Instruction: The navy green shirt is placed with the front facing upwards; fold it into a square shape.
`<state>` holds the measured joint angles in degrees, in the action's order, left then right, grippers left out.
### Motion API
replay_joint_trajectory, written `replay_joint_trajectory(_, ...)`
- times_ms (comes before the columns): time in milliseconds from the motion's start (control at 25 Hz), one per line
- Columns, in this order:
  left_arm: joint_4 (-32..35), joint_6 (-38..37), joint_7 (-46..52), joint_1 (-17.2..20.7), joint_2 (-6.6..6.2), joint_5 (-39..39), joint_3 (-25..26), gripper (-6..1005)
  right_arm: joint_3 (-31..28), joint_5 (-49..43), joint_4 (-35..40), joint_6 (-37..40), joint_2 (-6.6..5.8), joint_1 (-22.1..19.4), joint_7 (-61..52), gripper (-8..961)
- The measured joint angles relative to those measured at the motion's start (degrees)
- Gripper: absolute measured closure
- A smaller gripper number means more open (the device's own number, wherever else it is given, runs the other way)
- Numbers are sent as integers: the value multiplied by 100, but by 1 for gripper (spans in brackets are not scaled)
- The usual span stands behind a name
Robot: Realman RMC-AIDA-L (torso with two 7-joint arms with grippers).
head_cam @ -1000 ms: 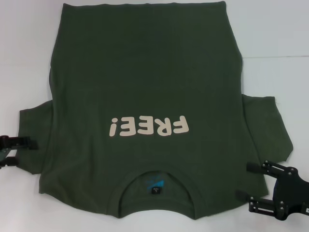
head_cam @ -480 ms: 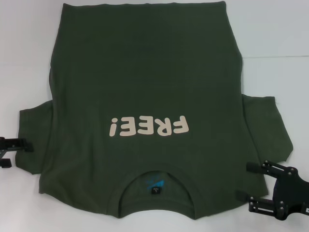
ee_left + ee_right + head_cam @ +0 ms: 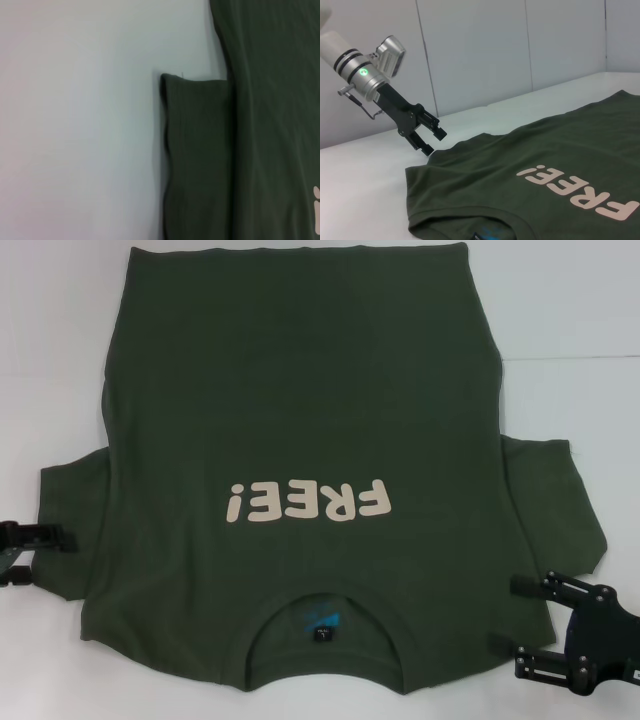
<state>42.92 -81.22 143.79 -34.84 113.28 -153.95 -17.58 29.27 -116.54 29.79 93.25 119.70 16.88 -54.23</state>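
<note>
From my head view, the navy green shirt (image 3: 300, 460) lies flat on the white desk (image 3: 570, 310), front up, its collar (image 3: 325, 625) on the edge nearest me and the cream "FREE!" print (image 3: 308, 502) just beyond the collar. My left tool (image 3: 30, 552) sits at the outer edge of the left sleeve (image 3: 70, 525), fingers spread apart and holding nothing, with the cloth just inboard of them. My right tool (image 3: 525, 625) sits at the near corner of the shirt by the right shoulder, its two fingers released and pointing inward toward the fabric; the lower finger reaches the shirt's edge, and the right sleeve (image 3: 555, 500) lies just beyond the tool.

From my left wrist view, I see the left sleeve (image 3: 197, 155) lying flat on the desk (image 3: 75, 125), joined to the body of the shirt (image 3: 275, 100). My own fingers do not show here.

From my right wrist view, the shirt (image 3: 530, 190) spreads across the desk (image 3: 360, 200) with the print (image 3: 575, 192) facing up. Across it, my left tool (image 3: 432, 141) hangs just at the far sleeve's edge, fingers parted, gripping nothing.
</note>
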Motion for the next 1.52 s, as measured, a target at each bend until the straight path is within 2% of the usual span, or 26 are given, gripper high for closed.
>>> replay_joint_trajectory(640, -82, 2, 0, -49, 26, 7, -71, 98, 7, 0, -17, 0, 0, -9, 0, 120)
replay_joint_trajectory(920, -24, -7, 0, -49, -23, -15, -12, 98, 15, 0, -17, 0, 0, -9, 0, 120)
replay_joint_trajectory(1520, -43, 20, 0, -51, -13, -30, -61, 97, 11, 0, -18, 0, 0, -9, 0, 120)
